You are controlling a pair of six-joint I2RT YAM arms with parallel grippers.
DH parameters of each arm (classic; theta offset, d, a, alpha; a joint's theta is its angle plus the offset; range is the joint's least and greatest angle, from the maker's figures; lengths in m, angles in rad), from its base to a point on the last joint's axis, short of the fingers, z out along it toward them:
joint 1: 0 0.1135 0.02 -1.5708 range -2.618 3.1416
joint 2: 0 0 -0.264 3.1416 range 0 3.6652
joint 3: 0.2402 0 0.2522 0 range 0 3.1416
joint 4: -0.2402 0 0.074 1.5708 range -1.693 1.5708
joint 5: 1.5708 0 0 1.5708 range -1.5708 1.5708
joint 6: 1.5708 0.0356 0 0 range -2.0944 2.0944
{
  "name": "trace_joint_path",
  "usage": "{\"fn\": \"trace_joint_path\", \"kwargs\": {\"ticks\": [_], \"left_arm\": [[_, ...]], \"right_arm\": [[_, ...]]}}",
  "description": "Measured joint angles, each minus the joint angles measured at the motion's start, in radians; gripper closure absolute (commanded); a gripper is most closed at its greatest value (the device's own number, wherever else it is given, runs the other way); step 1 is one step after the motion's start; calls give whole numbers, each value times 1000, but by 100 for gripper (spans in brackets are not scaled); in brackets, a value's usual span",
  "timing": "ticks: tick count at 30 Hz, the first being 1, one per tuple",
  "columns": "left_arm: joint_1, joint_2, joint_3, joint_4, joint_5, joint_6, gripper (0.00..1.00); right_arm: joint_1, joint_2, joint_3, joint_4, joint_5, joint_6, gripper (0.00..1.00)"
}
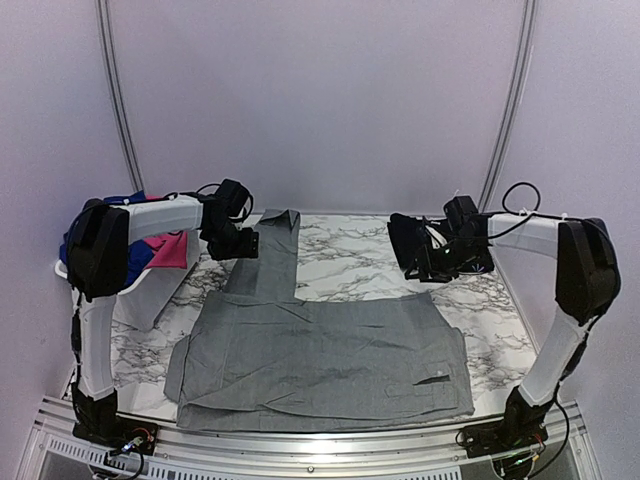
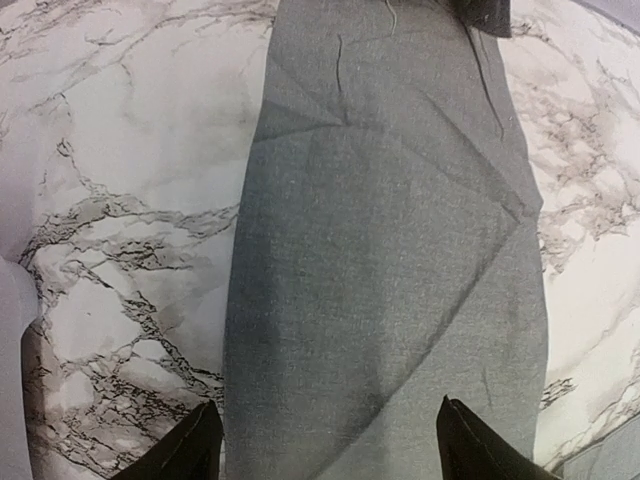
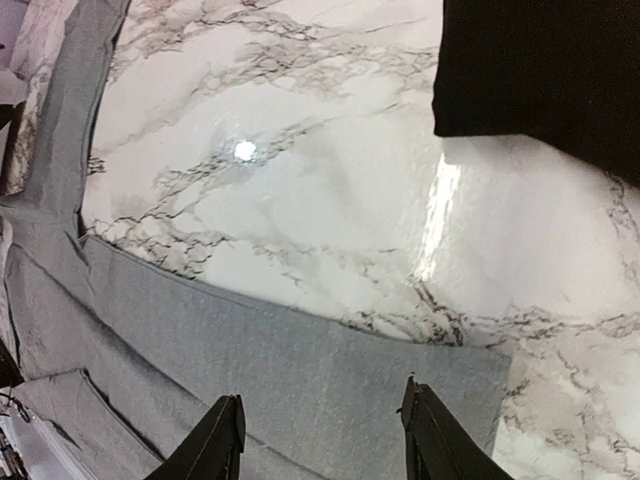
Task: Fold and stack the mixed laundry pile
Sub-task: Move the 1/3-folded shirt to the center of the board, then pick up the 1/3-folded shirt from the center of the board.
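Note:
A grey collared button shirt (image 1: 320, 360) lies spread flat on the marble table, one sleeve (image 1: 270, 255) running toward the back. My left gripper (image 1: 248, 245) hovers over that sleeve (image 2: 390, 250), open (image 2: 330, 440), with nothing between its fingers. My right gripper (image 1: 422, 270) stands open (image 3: 325, 430) just above the shirt's far right corner (image 3: 300, 380), holding nothing. A folded black garment (image 1: 405, 238) lies at the back right, by the right wrist (image 3: 540, 70). Hot-pink (image 1: 168, 250) and royal blue (image 1: 120, 200) pieces sit in the basket at the left.
The white plastic basket (image 1: 150, 295) stands at the table's left edge, partly hidden behind the left arm. Bare marble (image 1: 345, 255) shows between the sleeve and the black garment. The shirt's hem reaches close to the near table edge (image 1: 320, 435).

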Motion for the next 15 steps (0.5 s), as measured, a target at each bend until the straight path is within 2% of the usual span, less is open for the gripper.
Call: {"fn": "trace_joint_path", "kwargs": {"ticks": [7,15], "left_arm": [[11,11,-12,-36,24,26,23],[32,-50,-128,-47,111,48,22]], "right_arm": [[0,146,101,-30,104,-58,47],[0,158,83,-78,246,-172,41]]}}
